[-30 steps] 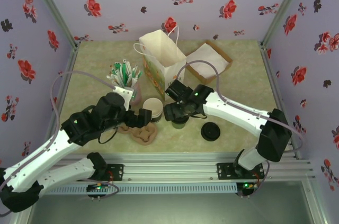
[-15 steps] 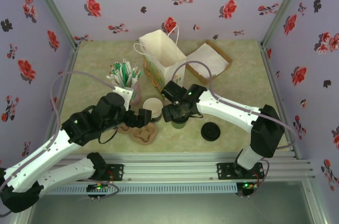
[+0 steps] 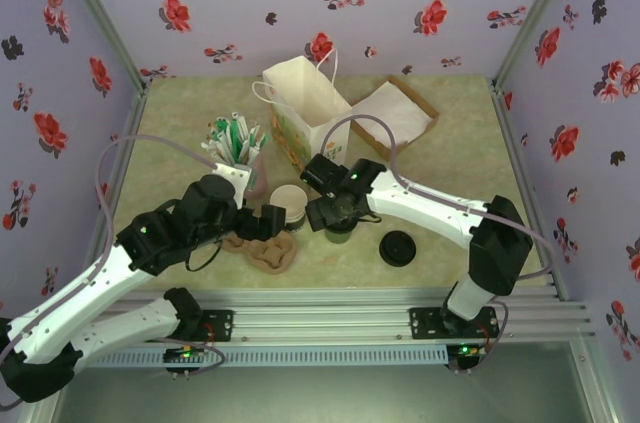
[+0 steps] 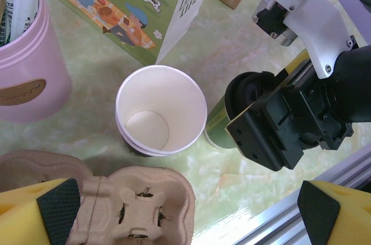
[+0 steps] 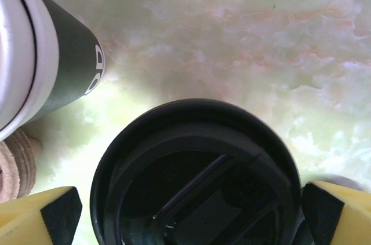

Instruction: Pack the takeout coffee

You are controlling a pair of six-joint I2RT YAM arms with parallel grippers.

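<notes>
The takeout coffee cup stands lidless, white inside with a dark lower wall, at mid-table. A loose round black lid lies to its right. Between them a second, green-walled cup wears a black lid. My right gripper hangs open right over that lid, a yellow pad on each side. Open as well, my left gripper hovers over a brown pulp carrier, just short of the lidless cup.
A white paper bag with a picnic print stands open behind the cups. A cardboard box lies to its right. The pink cup of stirrers is at the left, close to my left arm. The table's metal rail runs along the front.
My right arm has shifted a little to the left, bringing its gripper closer over the lidded cup. The left arm and the cups have not moved.
</notes>
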